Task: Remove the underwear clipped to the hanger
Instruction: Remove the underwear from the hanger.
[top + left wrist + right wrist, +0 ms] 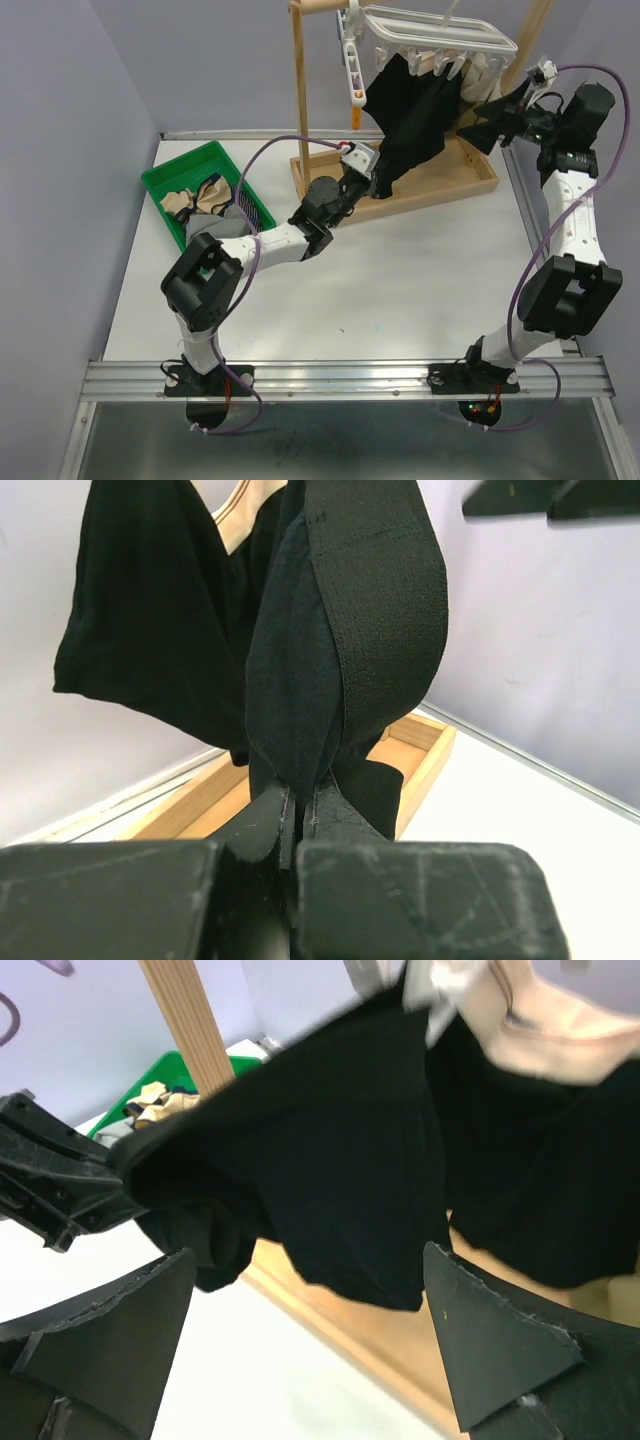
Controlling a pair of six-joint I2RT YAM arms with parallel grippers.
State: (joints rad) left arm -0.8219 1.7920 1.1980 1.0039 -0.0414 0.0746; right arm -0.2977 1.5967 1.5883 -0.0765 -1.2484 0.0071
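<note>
Black underwear [415, 120] hangs from the white clip hanger [440, 35] on the wooden stand. My left gripper [378, 185] is shut on its lower edge. In the left wrist view the dark cloth [340, 630] bunches up out of the closed fingers [330, 825]. Another black piece [150, 610] and a tan piece [245, 510] hang behind it. My right gripper [490, 120] is open beside the hanger's right side. In its own view the fingers [490, 1340] stand wide apart below the black underwear [330, 1160] and touch nothing. A tan piece [540, 1020] hangs above.
A green basket [165, 180] at the left holds tan, grey and dark garments. The stand's wooden base tray [470, 185] lies under the hanger, and its upright post [298, 90] rises at the left. A metal rail [340, 375] runs along the near edge.
</note>
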